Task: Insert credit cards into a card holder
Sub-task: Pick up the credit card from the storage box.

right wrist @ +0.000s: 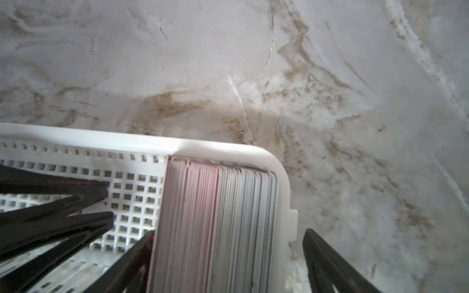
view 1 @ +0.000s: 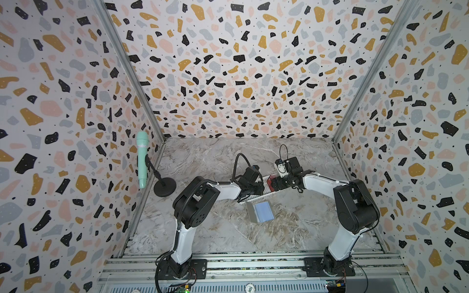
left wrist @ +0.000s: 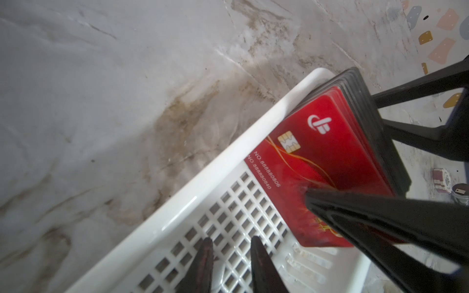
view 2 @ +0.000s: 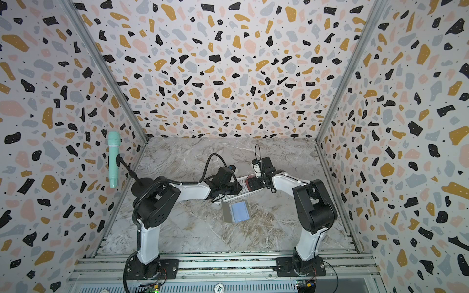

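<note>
The credit cards (left wrist: 317,165) stand on edge as a stack (right wrist: 215,215) at one end of a white perforated basket (left wrist: 203,182); red ones face inward, with darker ones behind. My right gripper (right wrist: 231,253) is open and straddles the stack and the basket's end wall. One of its fingers (left wrist: 380,215) touches the front red card; the other stands clear outside the wall. My left gripper (left wrist: 231,239) is open a little over the basket floor, holding nothing. The card holder (view 1: 260,212) lies open on the table in front of the basket, light blue inside up.
A mint-green microphone (view 1: 142,159) on a black stand (view 1: 165,189) sits at the table's left edge. Patterned walls close in the left, back and right sides. Both arms (view 2: 193,190) reach inward over the basket (view 2: 228,196).
</note>
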{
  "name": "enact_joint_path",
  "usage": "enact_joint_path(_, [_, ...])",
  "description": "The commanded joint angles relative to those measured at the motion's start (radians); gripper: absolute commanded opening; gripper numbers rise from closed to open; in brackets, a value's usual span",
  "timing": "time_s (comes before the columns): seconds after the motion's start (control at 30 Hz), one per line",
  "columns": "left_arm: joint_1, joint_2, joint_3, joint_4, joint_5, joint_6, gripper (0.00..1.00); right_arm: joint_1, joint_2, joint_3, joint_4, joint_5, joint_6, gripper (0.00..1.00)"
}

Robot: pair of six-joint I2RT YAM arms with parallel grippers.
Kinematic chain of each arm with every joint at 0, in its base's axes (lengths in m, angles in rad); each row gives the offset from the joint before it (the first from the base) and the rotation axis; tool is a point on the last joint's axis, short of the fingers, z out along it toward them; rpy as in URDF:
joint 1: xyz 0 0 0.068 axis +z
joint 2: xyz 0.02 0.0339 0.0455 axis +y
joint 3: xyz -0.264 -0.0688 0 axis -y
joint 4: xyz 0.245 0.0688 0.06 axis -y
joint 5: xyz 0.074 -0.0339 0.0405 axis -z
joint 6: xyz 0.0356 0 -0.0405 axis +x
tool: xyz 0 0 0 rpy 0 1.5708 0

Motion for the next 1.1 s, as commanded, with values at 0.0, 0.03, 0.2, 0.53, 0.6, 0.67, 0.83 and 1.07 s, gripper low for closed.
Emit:
enact_joint_path(0.0, [0.002,0.004,-0.013,-0.058,-0.009,0.012,0.28,-0.008,-0.048,0.01,-0.01,-0.008,0.004,0.86])
enact_joint_path(0.03, [0.002,0.006,-0.011,-0.056,-0.009,0.011,0.28,-0.008,-0.049,0.01,-0.012,-0.012,0.005,0.85])
enact_joint_path(0.2, [0.002,0.01,0.001,-0.027,0.019,-0.002,0.28,-0.008,-0.042,0.011,-0.012,-0.025,0.005,0.78])
enact_joint_path(0.53, [0.002,0.046,0.052,0.06,0.087,-0.044,0.32,-0.002,-0.034,0.011,-0.01,-0.031,0.005,0.73])
enact_joint_path(0.6, [0.002,0.051,0.055,0.08,0.096,-0.05,0.33,-0.002,-0.036,0.009,-0.011,-0.03,0.004,0.72])
enact_joint_path(0.67, [0.002,0.057,0.055,0.1,0.11,-0.06,0.34,-0.002,-0.036,0.007,-0.01,-0.028,0.003,0.72])
enact_joint_path(0.83, [0.002,0.081,0.069,0.134,0.125,-0.077,0.36,-0.003,-0.036,0.004,-0.008,-0.031,0.005,0.72])
enact_joint_path(1.07, [0.002,0.099,0.088,0.144,0.137,-0.09,0.42,-0.001,-0.035,0.003,-0.007,-0.032,0.004,0.71])
